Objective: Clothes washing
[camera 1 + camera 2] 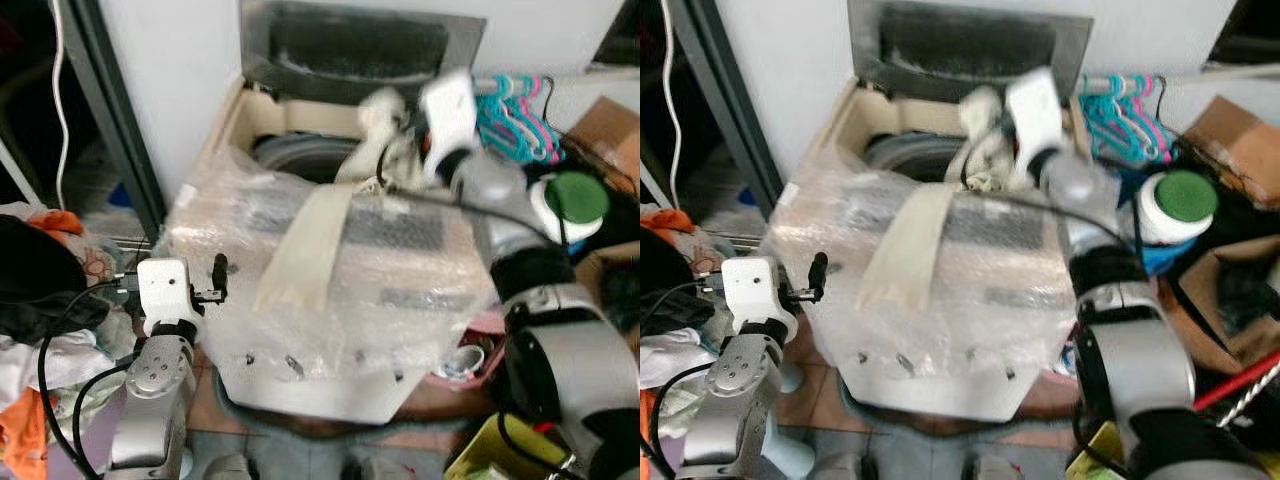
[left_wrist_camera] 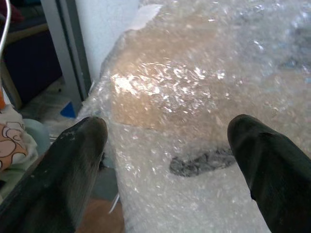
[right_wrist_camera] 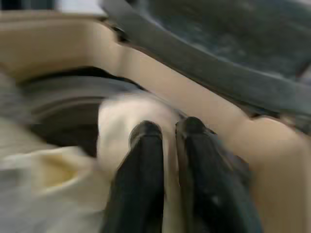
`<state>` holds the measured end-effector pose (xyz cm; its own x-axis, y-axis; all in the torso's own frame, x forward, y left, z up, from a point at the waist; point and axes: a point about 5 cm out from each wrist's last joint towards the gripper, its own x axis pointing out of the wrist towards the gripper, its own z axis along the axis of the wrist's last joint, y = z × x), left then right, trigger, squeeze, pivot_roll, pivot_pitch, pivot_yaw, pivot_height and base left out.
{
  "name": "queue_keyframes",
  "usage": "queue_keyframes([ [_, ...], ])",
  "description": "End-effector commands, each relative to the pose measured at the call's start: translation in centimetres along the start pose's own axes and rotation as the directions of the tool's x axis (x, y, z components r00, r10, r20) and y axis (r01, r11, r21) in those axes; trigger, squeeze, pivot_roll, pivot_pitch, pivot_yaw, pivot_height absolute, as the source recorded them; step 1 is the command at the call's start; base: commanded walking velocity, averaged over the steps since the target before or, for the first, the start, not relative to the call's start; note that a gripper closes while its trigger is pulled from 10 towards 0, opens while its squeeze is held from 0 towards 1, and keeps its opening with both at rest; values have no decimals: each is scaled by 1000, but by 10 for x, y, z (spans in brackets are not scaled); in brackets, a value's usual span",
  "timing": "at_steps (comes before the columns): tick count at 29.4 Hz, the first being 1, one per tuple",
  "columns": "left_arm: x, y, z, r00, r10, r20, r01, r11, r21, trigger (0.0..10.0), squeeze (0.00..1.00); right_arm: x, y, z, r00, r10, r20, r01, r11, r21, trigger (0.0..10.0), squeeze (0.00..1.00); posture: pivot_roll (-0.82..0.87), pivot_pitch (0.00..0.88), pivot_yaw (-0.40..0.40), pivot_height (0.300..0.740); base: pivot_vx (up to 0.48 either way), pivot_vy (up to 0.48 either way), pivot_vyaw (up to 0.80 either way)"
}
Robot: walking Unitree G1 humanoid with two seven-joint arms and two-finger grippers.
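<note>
— Where the pale garment (image 3: 127,121) hangs, is it over the drum?
— Yes, above the dark opening of the washing machine (image 1: 330,290), pinched between the right tool (image 3: 167,128), whose two black fingers sit together on the cloth. It is blurred.
— And the cream strip?
— A long cloth strip (image 1: 305,245) trails from there down the bubble wrap (image 2: 194,97) covering the machine's top.
— The other tool?
— The left tool (image 2: 167,133) has its fingers wide apart, low at the machine's left front corner, just beside the wrap. Clothes (image 1: 40,290) lie piled left; hangers (image 1: 515,115) and a green-lidded jar (image 1: 572,200) stand right.
</note>
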<state>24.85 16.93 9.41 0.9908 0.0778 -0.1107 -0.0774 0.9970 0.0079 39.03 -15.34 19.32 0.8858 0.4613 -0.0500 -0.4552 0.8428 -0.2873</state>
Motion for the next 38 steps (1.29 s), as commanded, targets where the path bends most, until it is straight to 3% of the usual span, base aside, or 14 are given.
queue_keyframes([
  [1,0,-1,2,1000,-12,2,12,1000,5,10000,0,-2,6,26,989,82,125,-79,996,-30,10000,1000,-61,0,-21,740,0,0,0],
  [5,-1,-2,1,1000,-18,-3,18,1000,7,10000,0,-23,15,32,950,204,235,-214,977,19,10000,1000,-66,0,-26,740,0,0,0],
  [11,-1,-2,0,1000,-17,-8,17,1000,9,10000,0,-42,36,23,906,345,245,-376,922,92,10000,1000,-66,0,-19,740,0,0,0],
  [12,-1,-1,0,1000,-17,-9,18,1000,9,10000,0,-44,40,20,899,370,235,-402,910,105,10000,1000,-66,0,-19,740,0,0,0],
  [15,0,-3,0,999,-32,-11,32,999,10,10000,0,-49,65,-17,871,491,29,-492,869,49,10000,1000,-74,0,-15,740,0,0,0],
  [20,2,-4,1,999,-35,-10,35,999,10,10000,0,-42,77,-37,904,427,-23,-425,902,73,10000,1000,-70,0,-20,740,0,0,0],
  [21,2,-5,1,999,-34,-8,34,999,10,10000,0,-42,80,-36,912,411,-18,-408,910,75,5804,1000,-65,0,-24,740,0,0,0],
  [22,2,-4,1,1000,-29,-5,29,1000,11,10000,0,-42,83,-37,916,400,-20,-398,914,75,196,1000,-62,0,-26,740,0,0,0],
  [23,2,-4,2,1000,-25,-4,25,1000,12,10000,0,-41,85,-37,921,390,-26,-387,919,73,0,1000,-60,0,-26,740,0,0,0],
  [24,1,-3,1,1000,-19,-4,19,1000,11,10000,0,-40,87,-39,928,372,-37,-370,927,59,0,808,-58,0,-27,740,0,0,0],
  [25,1,-2,1,1000,-15,-5,15,1000,11,10000,0,-40,88,-39,931,362,-45,-360,932,49,0,808,-58,0,-27,740,0,0,0],
  [26,0,-2,1,1000,-13,-6,13,1000,11,10000,0,-40,87,-39,940,336,-55,-333,942,47,0,39,-57,0,-28,740,0,0,0],
  [30,0,-2,1,1000,-14,-9,14,1000,10,10000,0,-32,73,-37,985,156,-74,-152,987,52,0,0,-62,0,-27,740,0,0,0],
  [38,1,-4,0,1000,-26,-18,26,1000,7,10000,0,-26,34,-43,979,-97,-181,121,985,126,0,0,-69,0,-25,740,0,0,0],
])
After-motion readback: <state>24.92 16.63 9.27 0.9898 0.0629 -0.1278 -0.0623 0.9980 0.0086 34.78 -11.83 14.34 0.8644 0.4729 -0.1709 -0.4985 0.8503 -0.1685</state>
